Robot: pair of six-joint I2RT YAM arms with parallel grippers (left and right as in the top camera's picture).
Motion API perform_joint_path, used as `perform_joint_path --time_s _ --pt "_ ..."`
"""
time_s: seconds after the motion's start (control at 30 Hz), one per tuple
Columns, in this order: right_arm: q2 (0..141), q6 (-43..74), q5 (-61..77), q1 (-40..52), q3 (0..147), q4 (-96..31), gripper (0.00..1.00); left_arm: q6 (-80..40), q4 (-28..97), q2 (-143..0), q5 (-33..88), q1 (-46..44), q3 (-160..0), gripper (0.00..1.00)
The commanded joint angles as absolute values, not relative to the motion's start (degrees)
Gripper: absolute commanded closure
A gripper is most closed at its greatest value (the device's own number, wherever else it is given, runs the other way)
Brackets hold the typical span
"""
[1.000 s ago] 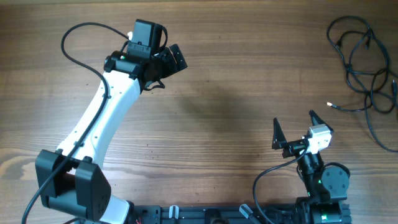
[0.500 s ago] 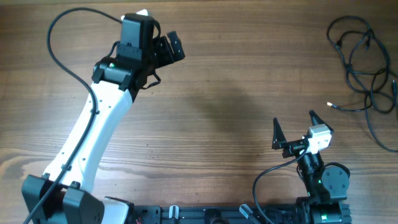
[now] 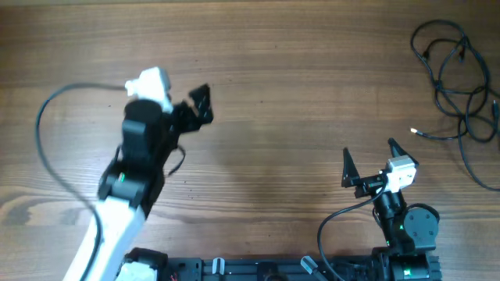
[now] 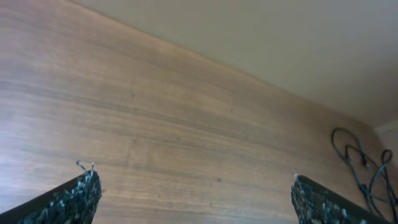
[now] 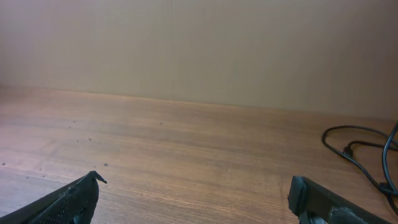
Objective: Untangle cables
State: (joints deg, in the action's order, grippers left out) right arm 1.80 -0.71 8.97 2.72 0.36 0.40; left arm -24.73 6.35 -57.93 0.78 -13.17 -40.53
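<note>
The cables (image 3: 457, 86) are lying in a loose tangle of loops at the far right corner of the bench (image 3: 297, 94), with 1 pale plug tip (image 3: 413, 131) pointing toward the middle. The left fingers (image 3: 201, 95) are standing wide apart over bare wood on the left side, holding nothing, well apart from the tangle. The right fingers (image 3: 347, 165) are also gaping empty near the front edge, closer to the cables but not touching them.
</note>
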Motion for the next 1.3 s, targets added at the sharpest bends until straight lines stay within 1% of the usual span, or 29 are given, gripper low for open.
perform_joint_path --time_s 0.0,0.17,0.33,0.43,0.6,0.83,0.9,1.27 --pt "1.8 0.1 9.5 2.5 0.3 0.7 0.00 -20.7 1.4 -45.6 2.6 -9.8 -30.0 0.00" --pt "1.8 0.1 9.5 2.5 0.3 0.7 0.00 -19.7 -7.6 -27.3 3.2 -4.8 -14.4 0.00" --pt "1.8 0.1 9.5 2.5 0.3 0.7 0.00 -19.2 -8.4 -13.8 3.1 -1.9 -6.4 0.00" --pt "1.8 0.1 9.5 2.5 0.3 0.7 0.00 -18.2 -8.3 -9.3 3.1 -1.7 -3.7 0.00" --pt "1.8 0.1 9.5 2.5 0.3 0.7 0.00 -18.2 -7.8 -4.2 2.4 -1.7 -0.3 0.00" --pt "1.8 0.1 9.5 2.5 0.3 0.7 0.00 -18.2 0.0 -0.2 1.4 -1.7 -0.3 0.00" --pt "1.8 0.1 9.5 2.5 0.3 0.7 0.00 -18.2 4.6 -0.2 1.4 -1.7 -0.3 0.00" --pt "1.8 0.1 9.5 2.5 0.3 0.7 0.00 -18.4 4.4 -0.3 1.7 -1.7 -0.3 0.00"
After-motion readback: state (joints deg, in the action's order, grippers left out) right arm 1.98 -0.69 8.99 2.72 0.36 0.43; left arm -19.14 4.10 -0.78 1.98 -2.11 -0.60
